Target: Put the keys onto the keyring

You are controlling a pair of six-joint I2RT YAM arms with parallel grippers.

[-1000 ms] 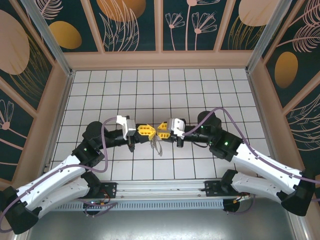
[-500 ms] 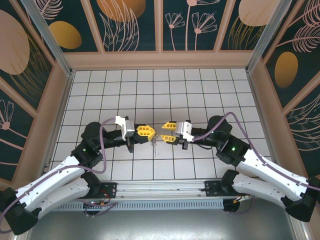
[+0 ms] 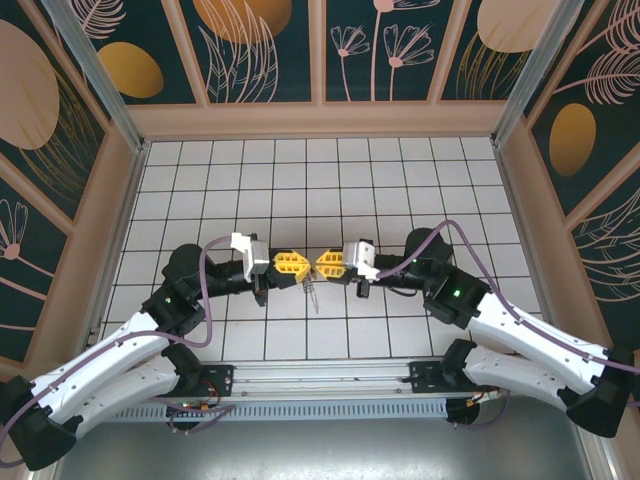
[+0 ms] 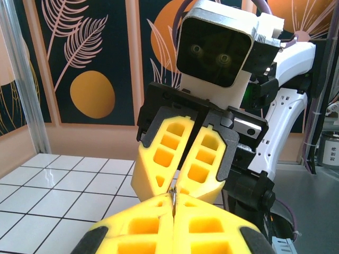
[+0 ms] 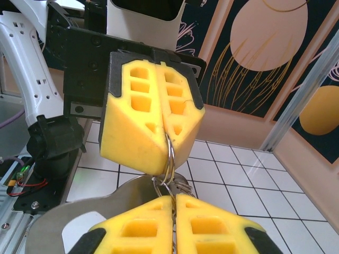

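My two yellow-fingered grippers meet tip to tip above the middle of the tiled floor. The keyring [image 5: 169,156] is a thin metal split ring; in the right wrist view it sticks out from between the left gripper's [image 5: 164,132] shut fingers. A smaller ring linked to it runs down into my right gripper [image 5: 174,200], which is shut on it. Silver keys [image 5: 183,185] hang just behind the rings. From above, the left gripper [image 3: 307,266] and right gripper [image 3: 319,266] touch, with the keys [image 3: 314,293] dangling below. The left wrist view shows the ring's edge [image 4: 173,197] pinched in the left gripper [image 4: 173,203].
The white tiled floor [image 3: 320,180] is walled by patterned panels [image 3: 265,50] on three sides, with metal corner posts [image 3: 95,70]. Both arm bases sit on the rail [image 3: 320,380] at the near edge.
Half a second ago the right gripper had drawn back to the right, apart from the left. It has now come back against the left gripper and shut on the ring. The left arm held still.
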